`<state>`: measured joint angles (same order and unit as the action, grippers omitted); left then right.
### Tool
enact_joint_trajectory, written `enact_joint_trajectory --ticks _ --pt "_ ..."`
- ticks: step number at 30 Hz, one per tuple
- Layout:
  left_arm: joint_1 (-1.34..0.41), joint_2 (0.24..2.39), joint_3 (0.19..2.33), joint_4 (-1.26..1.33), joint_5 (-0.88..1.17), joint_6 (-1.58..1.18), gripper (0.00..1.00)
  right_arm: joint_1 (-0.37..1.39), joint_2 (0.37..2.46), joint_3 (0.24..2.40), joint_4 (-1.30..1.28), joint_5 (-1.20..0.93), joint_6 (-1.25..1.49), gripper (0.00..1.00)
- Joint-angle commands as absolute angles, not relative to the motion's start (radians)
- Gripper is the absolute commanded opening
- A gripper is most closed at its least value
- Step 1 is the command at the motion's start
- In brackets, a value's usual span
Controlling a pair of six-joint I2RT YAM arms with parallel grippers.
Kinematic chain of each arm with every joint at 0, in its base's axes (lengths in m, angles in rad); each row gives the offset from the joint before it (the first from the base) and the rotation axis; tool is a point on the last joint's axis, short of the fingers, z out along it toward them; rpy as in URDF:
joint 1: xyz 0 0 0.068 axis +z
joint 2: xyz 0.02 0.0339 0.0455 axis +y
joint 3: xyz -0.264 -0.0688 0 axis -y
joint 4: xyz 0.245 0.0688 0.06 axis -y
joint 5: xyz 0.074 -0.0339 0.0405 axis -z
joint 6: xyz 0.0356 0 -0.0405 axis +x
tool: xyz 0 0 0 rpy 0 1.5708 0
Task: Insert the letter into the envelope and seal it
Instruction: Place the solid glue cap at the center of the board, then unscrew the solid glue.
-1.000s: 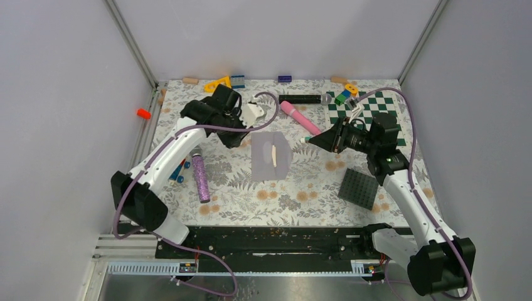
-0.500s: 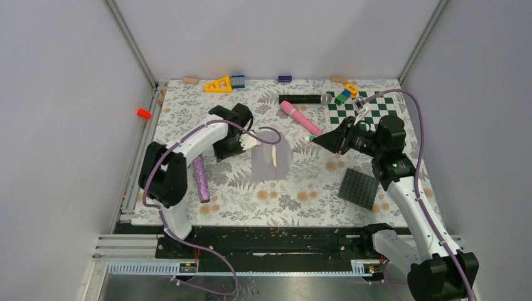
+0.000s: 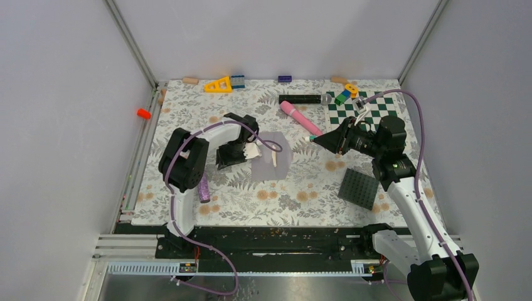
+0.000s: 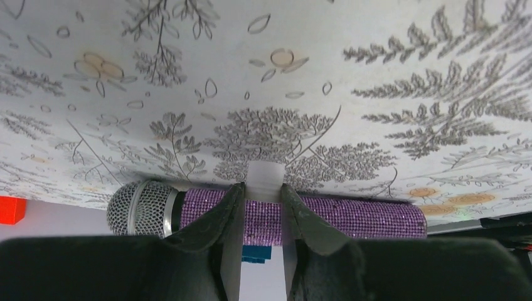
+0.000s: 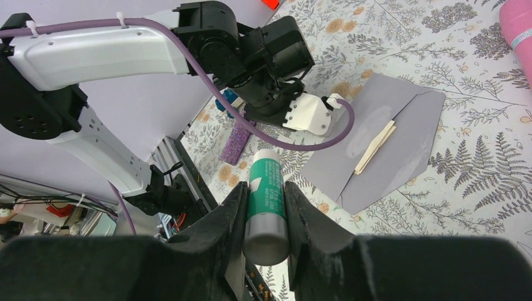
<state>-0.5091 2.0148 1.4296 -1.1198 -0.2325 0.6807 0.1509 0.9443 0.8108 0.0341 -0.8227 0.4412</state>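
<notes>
The grey envelope [image 3: 277, 169] lies flat mid-mat with its flap open; it also shows in the right wrist view [image 5: 389, 166]. The letter [image 3: 274, 157], folded into a narrow tan strip, lies on it along the crease [image 5: 375, 145]. My left gripper [image 3: 224, 160] hovers low at the envelope's left edge, pointing toward a purple microphone [image 4: 351, 218]. It is shut [image 4: 263, 191] on a small whitish cap-like piece [image 4: 263, 179]. My right gripper [image 3: 321, 139] is right of the envelope, shut [image 5: 263, 188] on a green-and-white glue stick [image 5: 266, 200] that points at the envelope.
A pink cylinder [image 3: 300, 117] and a black microphone [image 3: 304, 99] lie behind the envelope. A green-and-white checkerboard [image 3: 367, 110] is at the back right and a dark studded plate [image 3: 359, 187] under the right arm. Small blocks line the far edge.
My left arm has folded back toward its base, bringing its gripper down and toward the front, at the envelope's left edge. My right gripper with the glue stick has barely moved.
</notes>
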Motion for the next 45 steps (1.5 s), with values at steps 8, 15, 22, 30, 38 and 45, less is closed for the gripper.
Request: enact_joint_trajectory --ticks 8,15,22,30,38,45 --pt "-0.535 2.046 1.462 -1.084 -0.250 0.664 0.12 0.144 0.937 0.845 0.061 -0.838 0.433 0.00" --pt "-0.541 2.031 1.457 -1.074 -0.244 0.657 0.42 0.144 0.939 0.844 0.062 -0.839 0.436 0.00" --pt "-0.541 1.954 1.489 -1.090 -0.206 0.644 0.74 0.144 0.936 0.844 0.062 -0.839 0.435 0.00" --pt "-0.528 1.654 1.602 -1.142 0.005 0.632 0.99 0.144 0.954 0.847 0.054 -0.836 0.429 0.00" --pt "-0.486 1.377 1.650 -0.989 0.571 0.531 0.99 0.146 1.040 0.833 0.196 -1.027 0.574 0.00" --pt "-0.554 1.390 1.595 -0.765 0.700 0.313 0.99 0.194 1.078 0.777 0.400 -1.121 0.733 0.00"
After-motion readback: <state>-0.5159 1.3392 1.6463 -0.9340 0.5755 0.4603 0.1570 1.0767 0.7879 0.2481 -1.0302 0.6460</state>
